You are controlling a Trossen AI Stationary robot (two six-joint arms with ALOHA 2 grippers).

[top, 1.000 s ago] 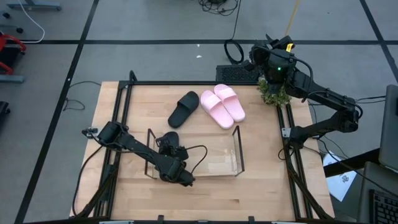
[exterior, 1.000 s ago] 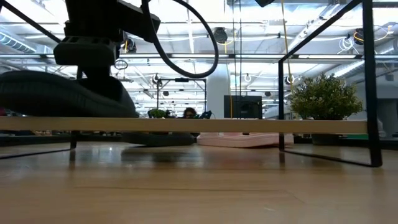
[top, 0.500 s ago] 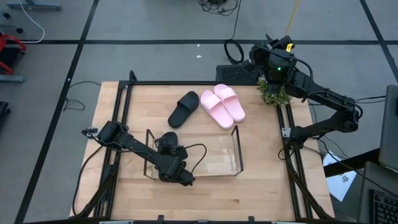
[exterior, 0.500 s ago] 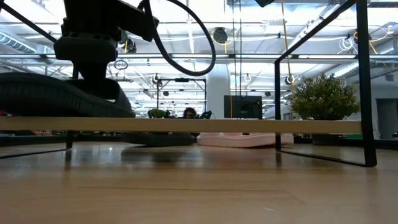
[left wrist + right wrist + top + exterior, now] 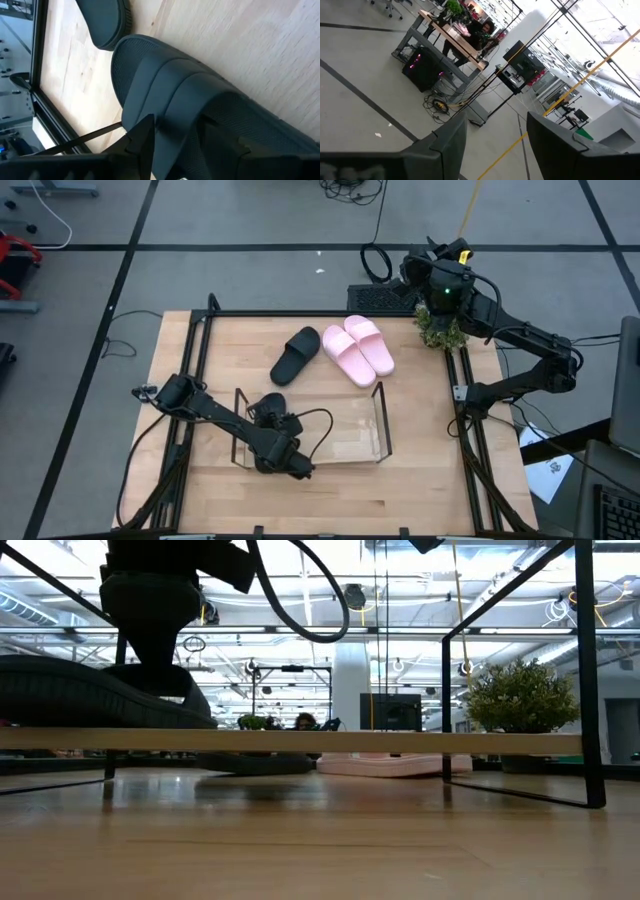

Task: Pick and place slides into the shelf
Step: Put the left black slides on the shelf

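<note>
Left gripper point(image 5: 272, 412) down at the left end of the shelf point(image 5: 380, 423), fingers point(image 5: 142, 142) opened around the strap of a black slide point(image 5: 200, 115). That slide sitting on the shelf's left section, seen as a dark hump on the clear deck in the low view point(image 5: 90, 695), toe toward the far side. Clear shelf planted near the front-middle of the wooden table point(image 5: 430, 470), dark wire frames at each end, rest of the deck bare.

Second black slide point(image 5: 296, 354) lying flat on the table just beyond the shelf, angled, toe pointing far-right. Also peeking in at the edge of the left wrist view point(image 5: 105, 20), close to the first one but not touching.

Pink pair point(image 5: 358, 350) side by side, touching each other, just right of the loose black slide, farther back than the shelf.

Right gripper point(image 5: 418, 268) parked up past the far right corner of the table, above a small potted plant point(image 5: 438, 331), well away from everything. Fingers point(image 5: 445, 142) spread wide, nothing between them, just room and floor showing through the gap.
</note>
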